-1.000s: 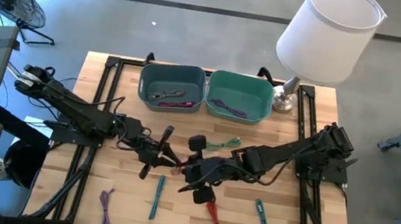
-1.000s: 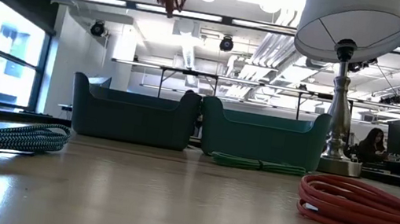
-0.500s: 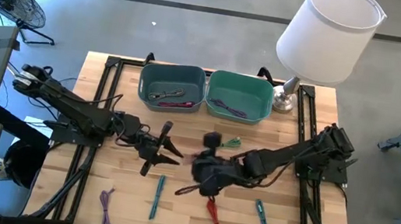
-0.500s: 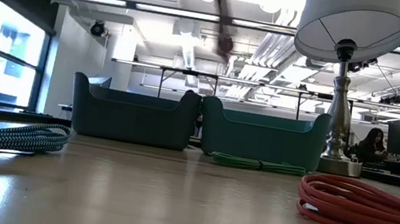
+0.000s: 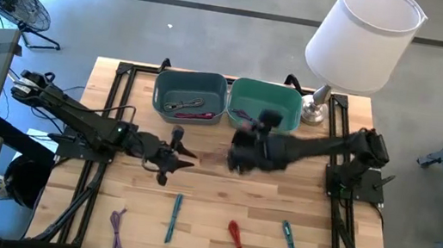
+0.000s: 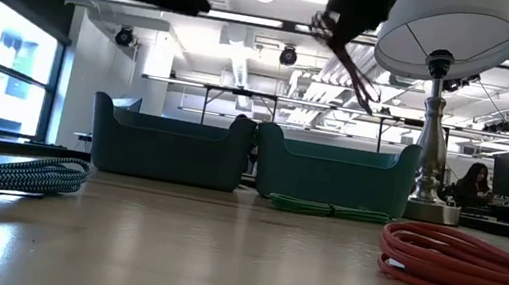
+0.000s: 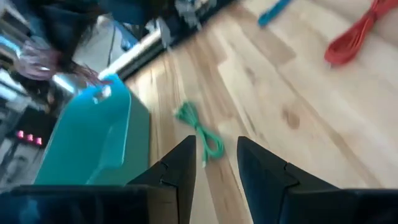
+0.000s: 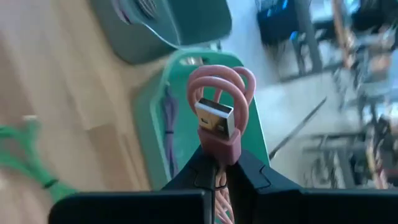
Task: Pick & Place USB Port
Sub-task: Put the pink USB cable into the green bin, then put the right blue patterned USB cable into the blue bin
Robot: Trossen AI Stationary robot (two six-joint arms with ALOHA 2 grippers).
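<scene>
My right gripper is up in the air near the green bin and is shut on a coiled pink USB cable. The cable's silver plug points away from the fingers. The low view shows the cable dangling high above the table. My left gripper hovers open over the middle of the table, left of the right one, and holds nothing. Below it in the left wrist view a green cable lies flat on the wood. My right gripper pinches the pink cable between its two fingers, just behind the plug's pink collar. The plug and two loops stick out past the fingertips. The whole cable is lifted clear of the table, and its loose coils hang below the gripper.
A grey-blue bin with cables in it stands left of the green bin at the far edge. A lamp stands at the far right corner. On the near half lie purple, teal, red and blue cables.
My right gripper has swung through the air toward the far edge and the green bin, carrying the pink cable, which now hangs high. My left gripper has drawn back a little toward the table's left and far side.
</scene>
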